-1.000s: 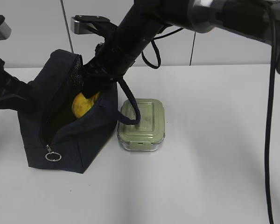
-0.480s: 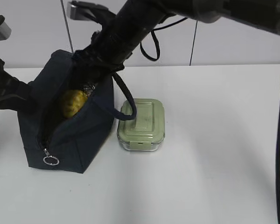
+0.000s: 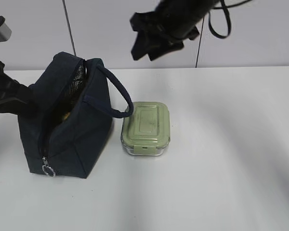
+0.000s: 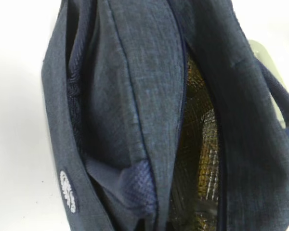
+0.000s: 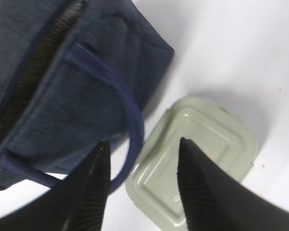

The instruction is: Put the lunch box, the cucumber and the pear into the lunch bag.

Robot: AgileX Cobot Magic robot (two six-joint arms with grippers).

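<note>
The navy lunch bag [image 3: 67, 130] stands at the left with its zip open and its handle [image 3: 119, 98] looped to the right. A trace of the yellow pear [image 3: 65, 116] shows deep in the opening; the cucumber is out of view. The green-lidded lunch box [image 3: 145, 127] sits on the table beside the bag, touching its handle. My right gripper [image 3: 144, 50] is open, empty and high above both; its wrist view shows the bag [image 5: 77, 72] and the lunch box [image 5: 202, 154] below. My left gripper [image 3: 24, 103] is at the bag's left side, fingers hidden by pinched fabric [image 4: 139, 192].
The white table [image 3: 221, 159] stretches to the right and front of the lunch box. A pale wall [image 3: 101, 29] stands behind the table's back edge. The zip's ring pull [image 3: 47, 171] hangs at the bag's front corner. The silvery lining [image 4: 202, 125] shows inside.
My right gripper has let go of the pear inside the bag, pulled out and risen up to the right. The bag's opening has narrowed. The left arm has not moved.
</note>
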